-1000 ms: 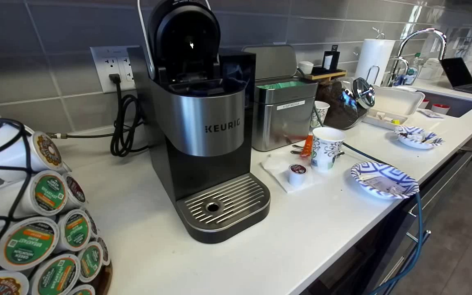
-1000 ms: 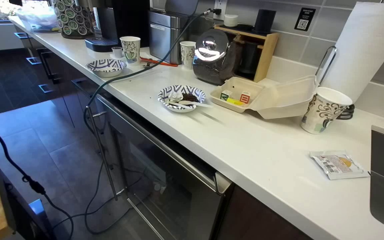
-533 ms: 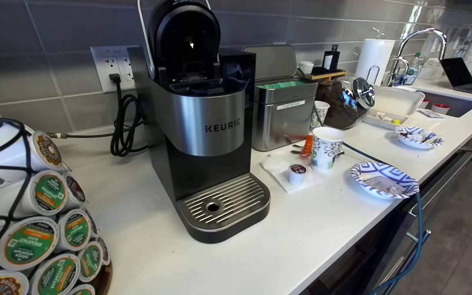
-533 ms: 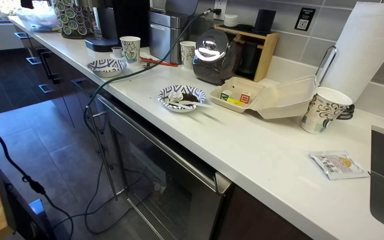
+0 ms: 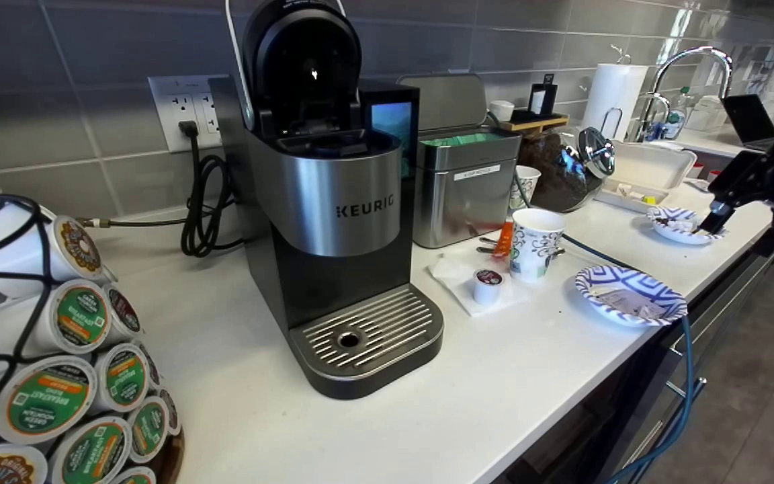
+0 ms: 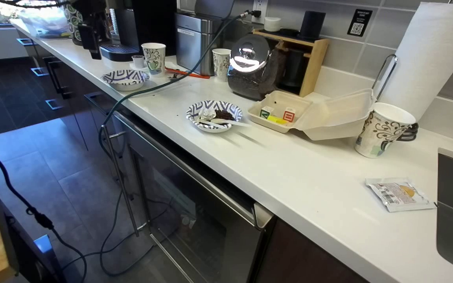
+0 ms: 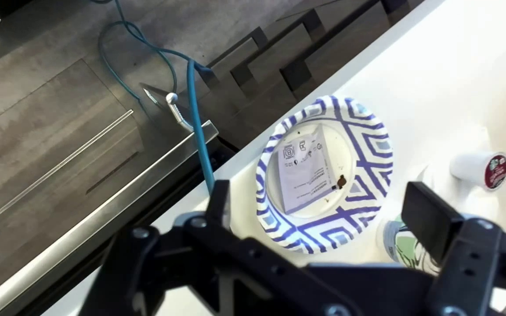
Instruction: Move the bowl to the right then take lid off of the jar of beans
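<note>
A blue-and-white patterned bowl [image 5: 659, 289] with a paper packet in it sits near the counter's front edge. It also shows in an exterior view [image 6: 126, 80] and the wrist view [image 7: 367, 145]. A similar bowl [image 6: 214, 105] holds brown grounds, a wrapper and white utensils; it also shows in an exterior view [image 5: 672, 234]. The jar [image 6: 252, 82] of dark beans stands behind, tilted, with its chrome lid [image 6: 250, 53] on; the jar also shows in an exterior view [image 5: 555, 175]. My gripper [image 7: 321, 206] is open and empty. In the wrist view the packet bowl appears between its fingers.
A patterned paper cup [image 5: 536, 245] and a small coffee pod [image 5: 487, 288] stand beside the packet bowl. A blue cable [image 6: 163, 84] crosses the counter. An open takeout box [image 6: 279, 108] lies by the jar. A coffee maker [image 5: 340, 202] and metal bin [image 5: 464, 195] stand behind.
My arm and gripper have come into both exterior views, where they did not show before. The coffee maker's screen is now lit. Bowls and jar have not moved.
</note>
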`<state>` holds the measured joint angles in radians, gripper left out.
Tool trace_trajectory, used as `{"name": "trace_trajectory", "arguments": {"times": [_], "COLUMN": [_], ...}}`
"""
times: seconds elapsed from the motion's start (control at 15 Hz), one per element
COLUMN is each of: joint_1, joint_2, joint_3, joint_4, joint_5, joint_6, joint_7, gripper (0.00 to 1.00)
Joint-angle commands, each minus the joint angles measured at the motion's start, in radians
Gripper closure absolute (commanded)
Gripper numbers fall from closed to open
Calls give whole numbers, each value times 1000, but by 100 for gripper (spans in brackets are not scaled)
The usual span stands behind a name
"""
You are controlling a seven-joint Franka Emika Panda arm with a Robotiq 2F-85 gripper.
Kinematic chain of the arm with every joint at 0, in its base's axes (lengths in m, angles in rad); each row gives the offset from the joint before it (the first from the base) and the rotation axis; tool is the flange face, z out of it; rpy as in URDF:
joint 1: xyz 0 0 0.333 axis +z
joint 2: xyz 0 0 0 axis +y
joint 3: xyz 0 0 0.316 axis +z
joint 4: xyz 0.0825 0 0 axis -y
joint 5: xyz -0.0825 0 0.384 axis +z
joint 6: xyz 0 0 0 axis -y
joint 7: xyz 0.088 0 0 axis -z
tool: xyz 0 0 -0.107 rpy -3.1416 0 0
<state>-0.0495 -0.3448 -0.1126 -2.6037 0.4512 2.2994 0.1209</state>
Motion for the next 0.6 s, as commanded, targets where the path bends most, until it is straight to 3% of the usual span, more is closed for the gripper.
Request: {"name": "trace_trajectory", "arguments": {"times": [0.0, 0.2, 0.53], "joint_1": [2, 6, 45], "joint_2": [29, 72, 183], "joint_3": [5, 10, -55], "joint_4": [1, 11, 33], "joint_5": [11, 17, 306], "joint_6": [21, 30, 86], "joint_7": [-1, -1, -283], "gripper": [0, 0, 0]}}
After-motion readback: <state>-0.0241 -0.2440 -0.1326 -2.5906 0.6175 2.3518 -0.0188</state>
